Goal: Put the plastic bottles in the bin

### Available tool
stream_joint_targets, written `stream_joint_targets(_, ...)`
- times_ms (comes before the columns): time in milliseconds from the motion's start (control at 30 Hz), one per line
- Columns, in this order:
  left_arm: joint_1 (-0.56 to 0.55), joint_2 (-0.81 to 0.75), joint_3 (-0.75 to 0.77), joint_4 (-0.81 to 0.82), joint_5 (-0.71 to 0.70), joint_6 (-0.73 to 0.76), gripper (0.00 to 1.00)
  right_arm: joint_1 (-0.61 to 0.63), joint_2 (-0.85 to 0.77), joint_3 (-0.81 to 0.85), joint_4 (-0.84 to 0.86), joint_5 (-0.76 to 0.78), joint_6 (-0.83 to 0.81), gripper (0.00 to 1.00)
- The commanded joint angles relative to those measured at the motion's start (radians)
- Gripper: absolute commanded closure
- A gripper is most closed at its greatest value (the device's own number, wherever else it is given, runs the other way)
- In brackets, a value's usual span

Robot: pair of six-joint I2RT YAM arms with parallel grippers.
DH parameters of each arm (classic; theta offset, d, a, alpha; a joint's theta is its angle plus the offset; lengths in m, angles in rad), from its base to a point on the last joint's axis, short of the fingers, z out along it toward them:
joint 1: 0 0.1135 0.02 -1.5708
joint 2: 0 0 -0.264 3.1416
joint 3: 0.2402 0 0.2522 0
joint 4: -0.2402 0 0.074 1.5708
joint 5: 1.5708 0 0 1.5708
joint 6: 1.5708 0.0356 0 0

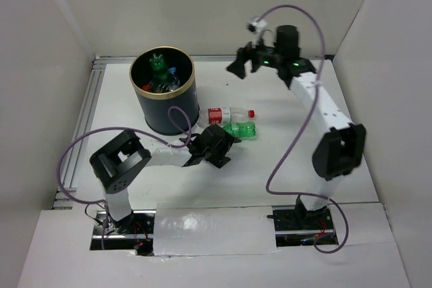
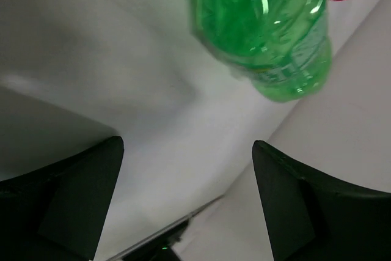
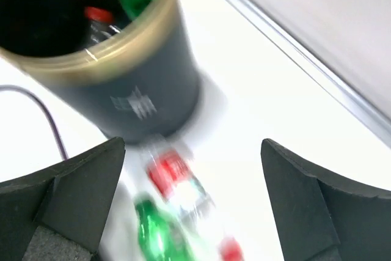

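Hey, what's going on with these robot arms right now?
They are clearing plastic bottles into the dark bin. Several bottles are inside it. A red-labelled bottle and a green bottle lie just beside it. The left gripper sits open and empty next to the green one. The right gripper hangs open and empty above.

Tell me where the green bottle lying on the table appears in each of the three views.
Top external: the green bottle lies near the picture's centre.
Left wrist: the green bottle is at the top right, large and close.
Right wrist: the green bottle is at the bottom edge, left of centre, blurred.
Shared landmark: the red-labelled bottle lying beside it; some red of it shows in every view.
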State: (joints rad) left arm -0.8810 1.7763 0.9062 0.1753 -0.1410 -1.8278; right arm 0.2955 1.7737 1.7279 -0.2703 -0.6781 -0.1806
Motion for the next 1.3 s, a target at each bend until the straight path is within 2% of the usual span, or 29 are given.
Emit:
stream_joint_targets(0,0.025,0.054,0.082,0.128,-0.038,-0.094,0.00,-0.096,-0.235,-0.206,0.060,-0.092,-0.031,0.01)
stream_joint_targets(133,0.025,0.072,0.115,0.220,-0.086,-0.071,0.00,-0.211,-0.402,-0.494,0.023,-0.129,-0.109,0.01)
stream_joint_targets(200,0.025,0.072,0.135,0.220,-0.086,-0.021,0.00,-0.223,-0.459,-0.551,-0.038,-0.143,-0.152,0.01)
stream_joint_targets(300,0.016,0.032,0.157,0.172,-0.045,0.135,0.00,-0.248,-0.479,-0.620,-0.171,-0.198,-0.308,0.03)
stream_joint_targets(333,0.007,0.017,0.167,0.143,-0.031,0.241,0.00,-0.248,-0.479,-0.634,-0.213,-0.207,-0.461,0.06)
stream_joint_targets(367,-0.002,-0.026,0.168,0.110,-0.022,0.304,0.02,-0.248,-0.479,-0.666,-0.246,-0.207,-0.533,0.10)
stream_joint_targets(400,-0.012,-0.050,0.178,-0.014,-0.022,0.362,0.03,-0.257,-0.468,-0.686,-0.271,-0.186,-0.589,0.15)
stream_joint_targets(433,-0.012,-0.075,0.189,-0.099,-0.043,0.449,0.05,-0.257,-0.456,-0.706,-0.280,-0.161,-0.705,0.24)
stream_joint_targets(500,-0.038,-0.156,0.178,-0.233,-0.075,0.539,0.07,-0.280,-0.422,-0.746,-0.280,-0.152,-0.790,0.31)
stream_joint_targets(567,-0.065,-0.224,0.148,-0.396,-0.179,0.628,0.13,-0.280,-0.384,-0.746,-0.291,-0.162,-0.885,0.31)
stream_joint_targets(667,-0.087,-0.366,0.063,-0.529,-0.294,0.735,0.13,-0.280,-0.300,-0.709,-0.325,-0.205,-0.983,0.20)
stream_joint_targets(700,-0.099,-0.400,0.033,-0.555,-0.319,0.760,0.13,-0.247,-0.284,-0.700,-0.313,-0.205,-0.984,0.15)
stream_joint_targets(733,-0.114,-0.485,0.011,-0.600,-0.350,0.804,0.11,-0.208,-0.243,-0.691,-0.281,-0.187,-0.984,0.07)
stream_joint_targets(767,-0.115,-0.486,0.011,-0.618,-0.350,0.829,0.11,-0.208,-0.243,-0.679,-0.280,-0.187,-1.005,0.06)
stream_joint_targets(833,-0.136,-0.532,-0.012,-0.669,-0.382,0.829,0.08,-0.158,-0.199,-0.663,-0.271,-0.173,-1.017,0.05)
stream_joint_targets(900,-0.147,-0.589,-0.035,-0.723,-0.391,0.820,0.01,-0.113,-0.166,-0.645,-0.271,-0.149,-1.050,0.05)
stream_joint_targets(1200,-0.237,-0.767,-0.095,-0.902,-0.488,0.590,0.01,-0.032,-0.033,-0.645,-0.127,0.003,-1.022,0.03)
stream_joint_targets(1267,-0.237,-0.801,-0.115,-0.916,-0.499,0.575,0.01,-0.022,0.009,-0.645,-0.127,0.021,-1.031,0.08)
